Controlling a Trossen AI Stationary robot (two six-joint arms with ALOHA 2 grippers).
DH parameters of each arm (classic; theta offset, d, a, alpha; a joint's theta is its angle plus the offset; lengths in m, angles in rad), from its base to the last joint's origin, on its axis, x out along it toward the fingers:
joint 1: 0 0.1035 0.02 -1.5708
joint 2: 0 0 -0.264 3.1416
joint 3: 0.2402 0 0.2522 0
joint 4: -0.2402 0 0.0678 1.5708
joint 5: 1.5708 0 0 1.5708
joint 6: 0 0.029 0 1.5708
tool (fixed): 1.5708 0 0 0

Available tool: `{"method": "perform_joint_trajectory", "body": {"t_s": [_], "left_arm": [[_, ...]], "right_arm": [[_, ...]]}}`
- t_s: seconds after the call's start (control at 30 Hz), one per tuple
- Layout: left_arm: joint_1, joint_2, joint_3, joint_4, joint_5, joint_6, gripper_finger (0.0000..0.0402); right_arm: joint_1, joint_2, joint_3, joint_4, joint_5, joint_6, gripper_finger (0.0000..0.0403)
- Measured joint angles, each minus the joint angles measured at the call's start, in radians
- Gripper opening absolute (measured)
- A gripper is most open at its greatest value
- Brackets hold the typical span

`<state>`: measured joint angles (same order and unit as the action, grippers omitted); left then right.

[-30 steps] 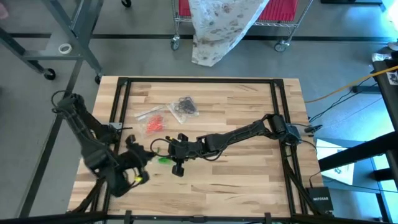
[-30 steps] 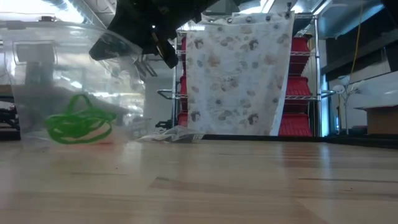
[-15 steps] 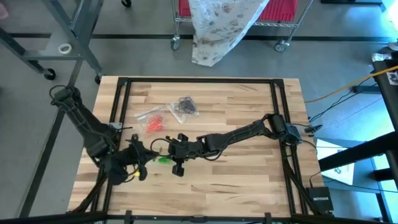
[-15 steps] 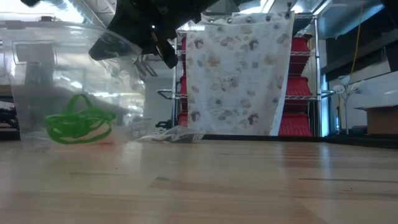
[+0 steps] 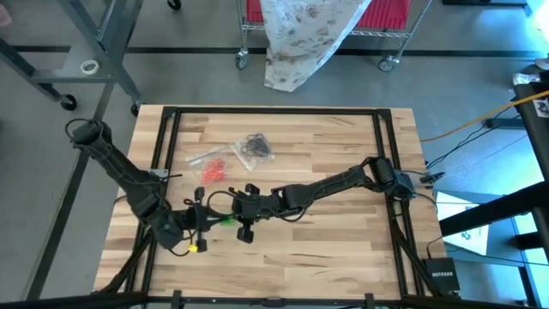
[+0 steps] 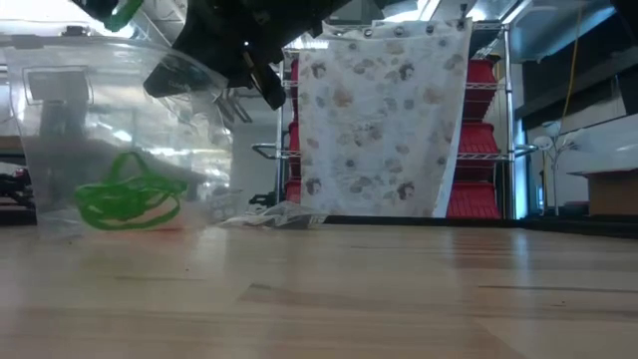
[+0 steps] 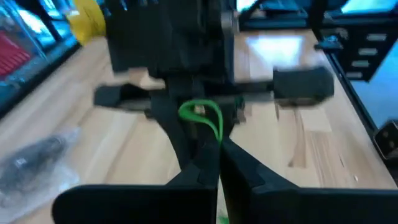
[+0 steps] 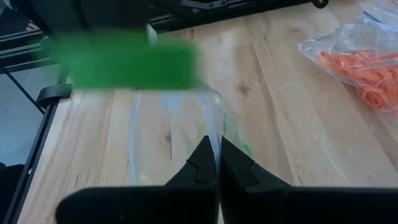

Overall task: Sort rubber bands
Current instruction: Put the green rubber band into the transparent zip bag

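The left gripper [image 7: 217, 163] is pinched closed on a green rubber band [image 7: 202, 118], whose loop stands up just beyond its fingertips. Just to its right, the right gripper [image 8: 217, 163] is closed on the edge of a clear bag [image 6: 130, 140] holding more green bands [image 6: 125, 202]. Beyond the right gripper lies a bag of orange bands [image 8: 360, 65].

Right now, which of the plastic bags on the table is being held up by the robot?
The clear bag with green rubber bands, pinched by the right end effector; the orange-band bag and black-band bag lie flat.
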<state>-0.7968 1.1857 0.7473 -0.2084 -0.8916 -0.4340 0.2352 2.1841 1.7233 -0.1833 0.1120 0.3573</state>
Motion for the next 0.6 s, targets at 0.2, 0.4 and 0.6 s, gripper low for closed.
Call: {"method": "perform_joint_trajectory", "body": {"t_s": [0.2,0.4,0.6], "left_arm": [[0.0,0.002,-0.034,-0.027,0.028,-0.058,0.0],[0.016,0.002,-0.054,-0.042,0.024,-0.009,0.0],[0.022,0.002,-0.054,-0.053,0.07,-0.024,0.002]], "right_arm": [[0.0,0.0,0.0,0.0,0.0,0.0,0.0],[0.0,0.0,0.0,0.0,0.0,0.0,0.0],[0.0,0.0,0.0,0.0,0.0,0.0,0.0]]}}
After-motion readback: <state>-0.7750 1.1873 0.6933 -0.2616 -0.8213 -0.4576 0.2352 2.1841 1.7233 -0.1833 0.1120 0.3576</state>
